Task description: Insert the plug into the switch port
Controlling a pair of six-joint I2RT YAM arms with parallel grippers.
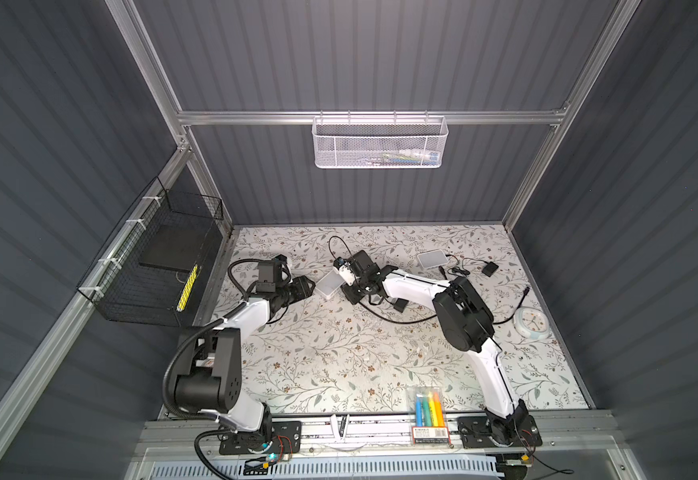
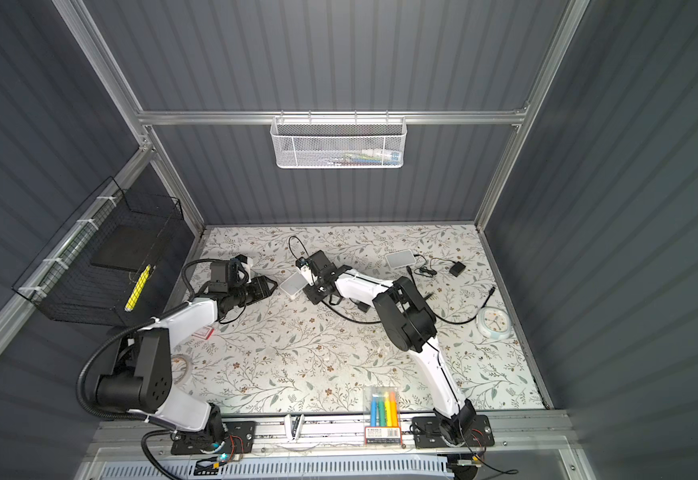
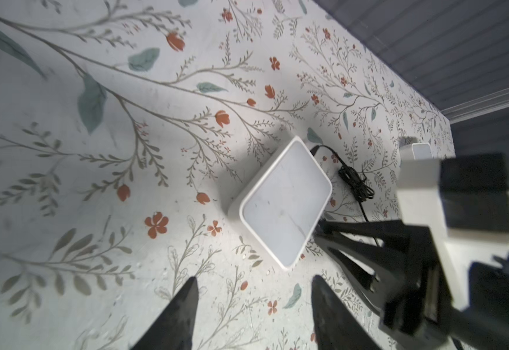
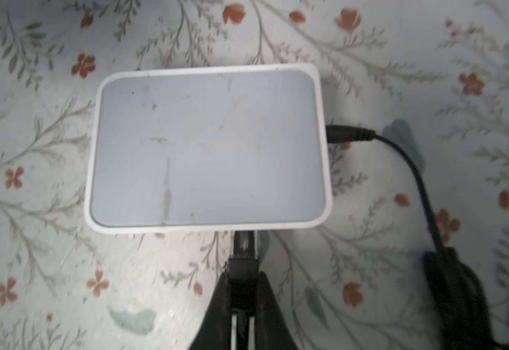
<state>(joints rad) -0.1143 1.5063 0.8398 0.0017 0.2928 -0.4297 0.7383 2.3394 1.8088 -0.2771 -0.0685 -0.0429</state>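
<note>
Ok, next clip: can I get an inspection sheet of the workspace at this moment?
Surface: floral table, flat.
Job's things: white switch lying flat; plug at its edge, seating cannot be told.
Clutter: second white box, clock, marker pack.
End effectors: left end effector open, apart from the switch; right end effector shut on the plug.
Cables: black cable plugged into the switch's side.
Surroundings: white mesh basket on back wall, black wire basket at left.
</note>
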